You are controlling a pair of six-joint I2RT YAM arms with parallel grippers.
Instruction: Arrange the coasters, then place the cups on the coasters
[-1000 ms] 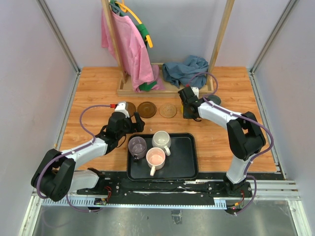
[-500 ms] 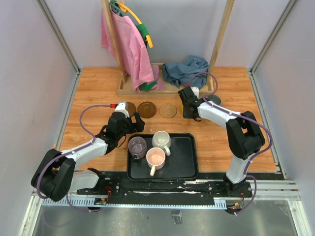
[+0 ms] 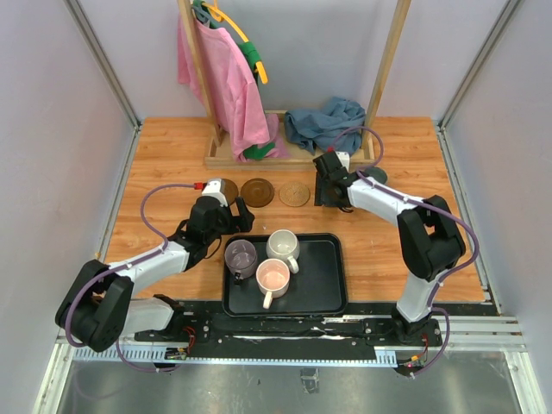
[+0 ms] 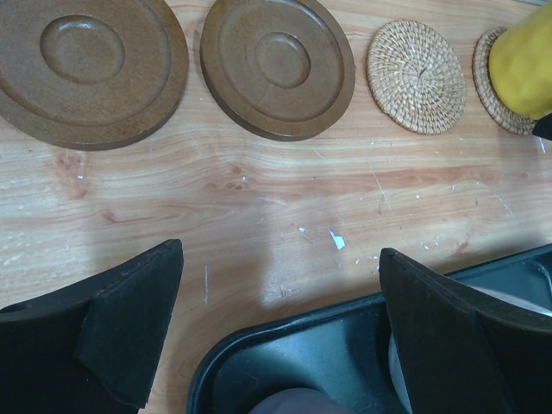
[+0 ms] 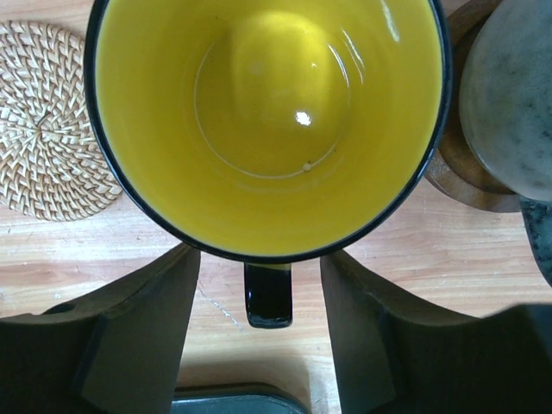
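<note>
Wooden table (image 5: pixel 405 250): yellow cup (image 5: pixel 267 121) handle between parted right gripper (image 5: pixel 259 267) jaws.

1. The cup (image 5: pixel 267 121) is bright yellow inside, with a black rim and handle
2. The wood coasters (image 4: pixel 278 65) are dark brown
3. The woven coaster (image 4: pixel 417 76) is tan
4. The tray (image 3: pixel 323 280) is black

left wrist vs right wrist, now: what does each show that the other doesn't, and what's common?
Left wrist only: the left dark coaster, the second dark coaster, the woven coaster under the yellow mug, a purplish mug rim, and the open left gripper.
Right wrist only: the yellow mug's inside, its handle sitting untouched inside the open right gripper, and the grey-blue mug on a third dark coaster.
Both: yellow mug, bare woven coaster, black tray edge, wooden tabletop.
</note>
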